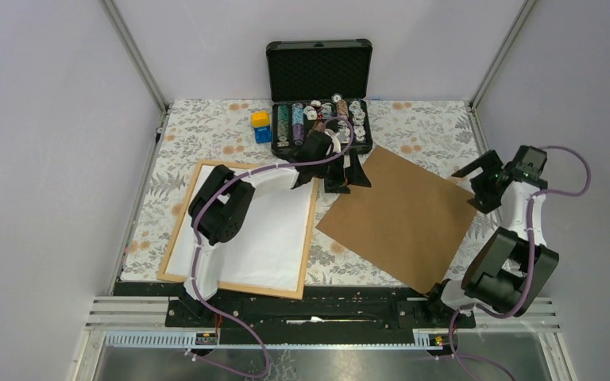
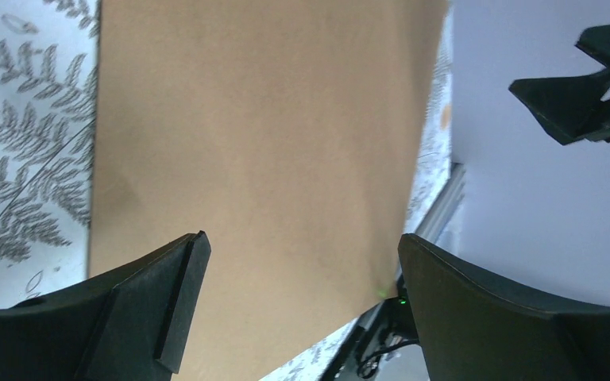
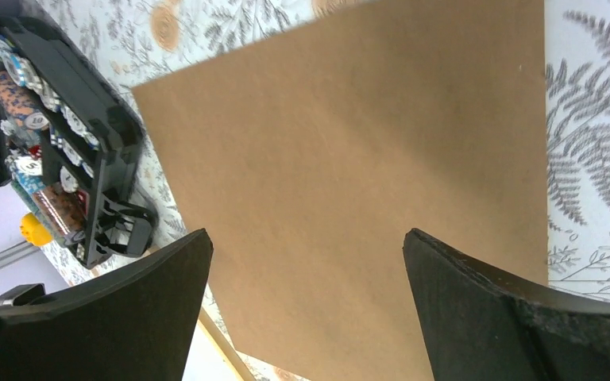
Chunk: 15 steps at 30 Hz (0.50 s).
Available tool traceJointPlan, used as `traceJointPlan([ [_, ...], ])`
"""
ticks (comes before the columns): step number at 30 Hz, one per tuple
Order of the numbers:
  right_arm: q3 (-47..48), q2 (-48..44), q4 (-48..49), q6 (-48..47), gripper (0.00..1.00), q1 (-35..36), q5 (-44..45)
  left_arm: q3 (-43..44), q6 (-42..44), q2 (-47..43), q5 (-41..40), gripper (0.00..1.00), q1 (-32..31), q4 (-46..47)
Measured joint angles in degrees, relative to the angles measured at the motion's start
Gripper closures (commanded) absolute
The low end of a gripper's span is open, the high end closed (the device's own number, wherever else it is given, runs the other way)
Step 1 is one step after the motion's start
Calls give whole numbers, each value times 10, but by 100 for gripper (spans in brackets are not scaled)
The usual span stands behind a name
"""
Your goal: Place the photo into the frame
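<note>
The frame (image 1: pixel 311 230), thin light wood, lies flat at the left; a strip of it shows in the right wrist view (image 3: pixel 221 349). A white sheet (image 1: pixel 262 238) lies inside it, with no printed sunset side showing, so I cannot tell if it is the photo face down. My left arm reaches over the frame. My left gripper (image 1: pixel 355 173) is open and empty, just above the left edge of the brown hardboard backing sheet (image 1: pixel 401 214); it shows open in the left wrist view (image 2: pixel 302 270). My right gripper (image 1: pixel 476 178) (image 3: pixel 306 270) is open and empty at the board's right edge.
The brown board also fills the left wrist view (image 2: pixel 254 159) and the right wrist view (image 3: pixel 349 159). An open black case (image 1: pixel 320 119) of poker chips stands at the back, with a yellow and blue block (image 1: pixel 261 125) to its left. Metal posts and walls close in the floral table.
</note>
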Motion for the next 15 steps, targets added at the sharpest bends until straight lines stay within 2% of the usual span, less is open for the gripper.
traceJointPlan([
  [8,-187,-117,52,25,0,3,8,0,59,21,-48,1,-14,-64],
  [15,-239,-182,16,24,0,3,94,0,59,23,-51,1,-14,-60],
])
